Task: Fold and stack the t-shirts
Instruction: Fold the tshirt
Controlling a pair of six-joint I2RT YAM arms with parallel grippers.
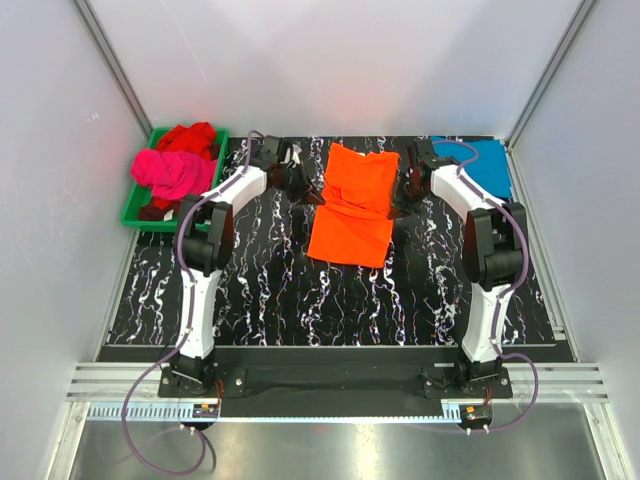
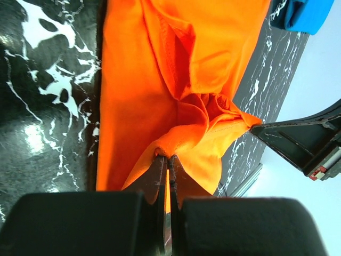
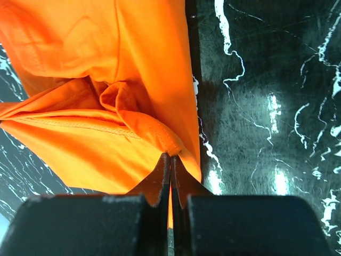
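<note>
Beside the orange t-shirt (image 1: pixel 352 205), stretched forward, left fingers (image 2: pixel 154 176) and right fingers (image 3: pixel 157 181) pinch its edges.

No legible text, brand or number appears in any view.

Marks present but unreadable:
- Red-and-white sticker (image 2: pixel 318 172) on the body of the right gripper (image 2: pixel 252 127), seen from the left wrist: too small and cut off by the frame edge.
- Pale graduated strip (image 1: pixel 330 409) along the near rail in the top view: fine tick marks only, and no figures can be made out.
</note>
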